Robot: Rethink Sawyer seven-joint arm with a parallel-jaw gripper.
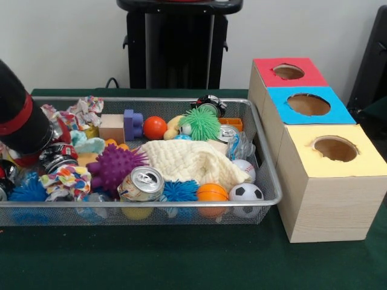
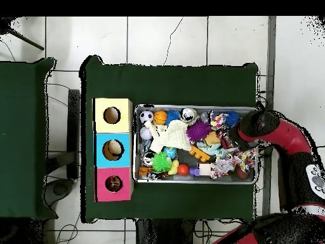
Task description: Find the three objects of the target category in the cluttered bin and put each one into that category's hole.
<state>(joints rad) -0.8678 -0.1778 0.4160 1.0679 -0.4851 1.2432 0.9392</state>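
Nearest the camera, your bin (image 1: 260, 202) sat packed: soccer ball (image 1: 246, 193), small basketball (image 1: 212, 193), drink can (image 1: 141, 183), purple spiky ball (image 1: 113, 167) and a cream cloth (image 1: 193, 160) over the middle, so this looked like the search step with nothing lifted yet. The arm (image 1: 21, 118) was down at the bin's end farthest from the boxes; you couldn't tell the claw's state, it was buried behind the clutter. The red-surround hole (image 1: 288, 72) was on the farthest box, past yellow and blue, so next you'd need a clean pick, then a carry across the whole bin.
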